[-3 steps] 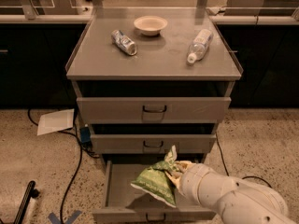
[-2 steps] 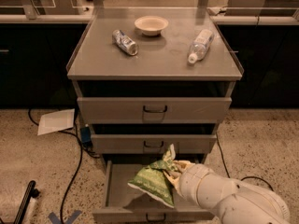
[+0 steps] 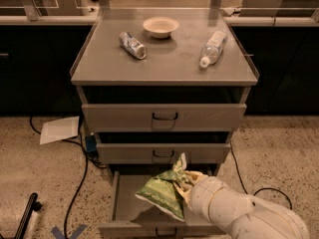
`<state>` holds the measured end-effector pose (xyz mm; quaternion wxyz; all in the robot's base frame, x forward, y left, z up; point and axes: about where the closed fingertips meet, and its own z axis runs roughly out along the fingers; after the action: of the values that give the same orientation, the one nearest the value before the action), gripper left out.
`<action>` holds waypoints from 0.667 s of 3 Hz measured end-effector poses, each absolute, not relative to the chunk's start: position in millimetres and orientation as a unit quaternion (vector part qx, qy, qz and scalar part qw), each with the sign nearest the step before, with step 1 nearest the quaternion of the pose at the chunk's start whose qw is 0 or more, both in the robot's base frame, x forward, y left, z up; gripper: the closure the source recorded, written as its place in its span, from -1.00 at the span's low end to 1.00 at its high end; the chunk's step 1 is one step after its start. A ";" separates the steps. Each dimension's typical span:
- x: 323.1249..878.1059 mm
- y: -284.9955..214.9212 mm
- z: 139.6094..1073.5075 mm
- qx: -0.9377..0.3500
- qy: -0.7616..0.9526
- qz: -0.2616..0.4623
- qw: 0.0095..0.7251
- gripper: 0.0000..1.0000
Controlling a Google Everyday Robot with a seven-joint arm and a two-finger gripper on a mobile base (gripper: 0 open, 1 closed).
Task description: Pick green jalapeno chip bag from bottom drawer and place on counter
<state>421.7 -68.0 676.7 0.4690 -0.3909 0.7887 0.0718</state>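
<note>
Cream 2-finger claw (image 3: pixel 185 183) at lower right, clamped on upper edge of crinkled green jalapeno chip bag (image 3: pixel 160 197), held just above open grey metal bottom drawer (image 3: pixel 127 214). On flat grey metal cabinet surface (image 3: pixel 169 66), well apart: crushed silver can (image 3: pixel 132 45), shallow pale bowl (image 3: pixel 160 27), clear plastic bottle (image 3: pixel 213 49).

On the counter (image 3: pixel 169 66), a can (image 3: pixel 132 45) lies left, a bowl (image 3: pixel 160 27) behind centre, a bottle (image 3: pixel 213 48) right. The gripper (image 3: pixel 185 185) clasps the green jalapeno chip bag (image 3: pixel 162 195) over the bottom drawer (image 3: pixel 125 203).
</note>
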 end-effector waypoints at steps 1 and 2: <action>426.1 -49.4 711.8 -0.409 0.767 0.047 0.492 1.00; 437.0 -24.6 762.5 -0.437 0.741 0.021 0.509 1.00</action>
<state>437.0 -24.6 762.5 0.5094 -0.4371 0.7410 0.0208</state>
